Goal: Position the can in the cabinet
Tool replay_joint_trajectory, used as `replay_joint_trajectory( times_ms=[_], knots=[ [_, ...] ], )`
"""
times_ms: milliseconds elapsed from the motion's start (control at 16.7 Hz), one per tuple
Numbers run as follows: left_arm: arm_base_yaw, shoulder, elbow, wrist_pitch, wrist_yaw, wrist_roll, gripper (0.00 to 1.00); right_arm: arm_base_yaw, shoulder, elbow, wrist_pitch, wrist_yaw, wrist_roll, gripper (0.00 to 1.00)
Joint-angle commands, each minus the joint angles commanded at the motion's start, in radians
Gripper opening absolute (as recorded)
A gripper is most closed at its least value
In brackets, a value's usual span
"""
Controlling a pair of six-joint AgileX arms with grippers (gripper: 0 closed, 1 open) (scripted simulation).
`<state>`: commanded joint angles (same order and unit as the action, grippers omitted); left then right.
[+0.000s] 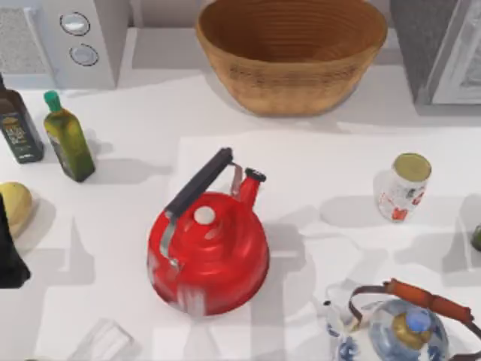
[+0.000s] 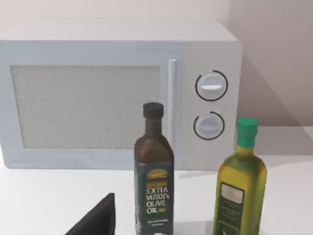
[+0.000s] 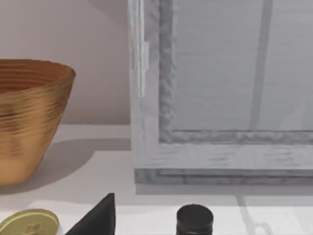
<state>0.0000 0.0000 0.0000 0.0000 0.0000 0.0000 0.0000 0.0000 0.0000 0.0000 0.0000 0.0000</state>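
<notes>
The can (image 1: 403, 188) is a small white cylinder with red marks and a dull gold top. It stands upright on the table at the right, and its gold lid (image 3: 29, 223) also shows in the right wrist view. The cabinet (image 1: 427, 53) stands at the back right corner, with a speckled grey side and a white framed door (image 3: 220, 98) that looks closed. My left arm (image 1: 9, 256) is parked at the table's left edge, far from the can. A black part of my left gripper (image 2: 98, 220) faces the microwave. A black part of my right gripper (image 3: 98, 218) sits near the can, facing the cabinet.
A red kettle (image 1: 210, 252) fills the table's middle. A woven basket (image 1: 293, 53) stands at the back, left of the cabinet. The white microwave (image 1: 83, 37) and two oil bottles (image 1: 69, 139) are at the left. A blue-and-white teapot (image 1: 406, 327) sits front right, and a dark-capped bottle (image 3: 194, 220) is beside the can.
</notes>
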Motion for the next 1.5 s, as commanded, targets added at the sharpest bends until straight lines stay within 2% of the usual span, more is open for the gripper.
replay_joint_trajectory(
  times_ms=[300, 660, 900, 1140, 1500],
  knots=[
    [0.0, 0.0, 0.0, 0.0, 0.0, 0.0, 1.0, 0.039, 0.061, 0.043, 0.05, -0.011, 0.026, 1.0],
    [0.0, 0.0, 0.0, 0.0, 0.0, 0.0, 1.0, 0.215, 0.419, 0.25, 0.307, 0.021, 0.167, 1.0],
    [0.0, 0.0, 0.0, 0.0, 0.0, 0.0, 1.0, 0.349, 0.766, 0.368, 0.481, 0.109, 0.267, 1.0],
    [0.0, 0.0, 0.0, 0.0, 0.0, 0.0, 1.0, 0.471, 1.142, 0.434, 0.614, 0.239, 0.336, 1.0],
    [0.0, 0.0, 0.0, 0.0, 0.0, 0.0, 1.0, 0.564, 1.501, 0.422, 0.682, 0.42, 0.348, 1.0]
  ],
)
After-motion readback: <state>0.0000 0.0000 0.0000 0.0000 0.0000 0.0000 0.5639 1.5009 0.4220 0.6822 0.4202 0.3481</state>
